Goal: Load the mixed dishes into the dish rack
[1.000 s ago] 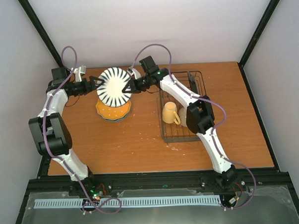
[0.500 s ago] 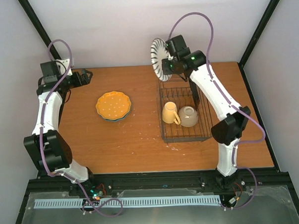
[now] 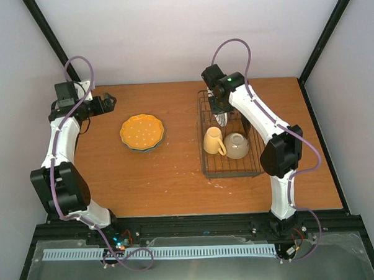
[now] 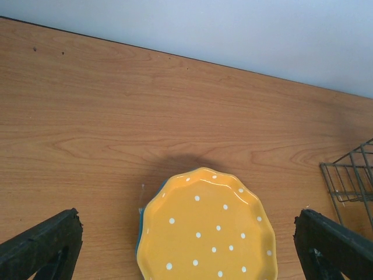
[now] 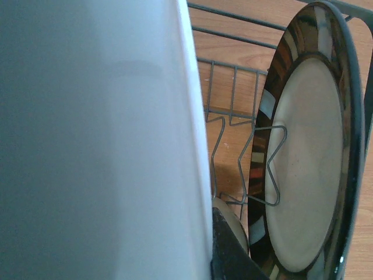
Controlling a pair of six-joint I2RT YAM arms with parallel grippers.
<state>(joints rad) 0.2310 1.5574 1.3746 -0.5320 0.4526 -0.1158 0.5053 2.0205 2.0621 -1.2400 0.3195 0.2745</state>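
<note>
Top cam: we've got the R gripper point(image 3: 220, 112) over the dish rack's point(image 3: 235, 166) 12 o'clock end, clamped on the striped plate point(image 3: 221, 118), which stands on edge inside. R wrist cam adds what top can't show: the dark-rimmed plate point(image 5: 303, 169) is upright at 3 o'clock of the held plate's white back, with wire dividers point(image 5: 245, 157) btwn them. Yellow mug point(image 3: 212, 141) and cream bowl point(image 3: 237, 145) sit at the rack's 6 o'clock end. L gripper point(image 3: 109, 101) is spread wide, holding nothing, at 10 o'clock of the dotted plate point(image 3: 142, 131), which lies on the blue plate point(image 3: 141, 149). A wide strip of table point(image 3: 178, 140) runs btwn stack and rack. Table's far edge is close behind both grippers.
</note>
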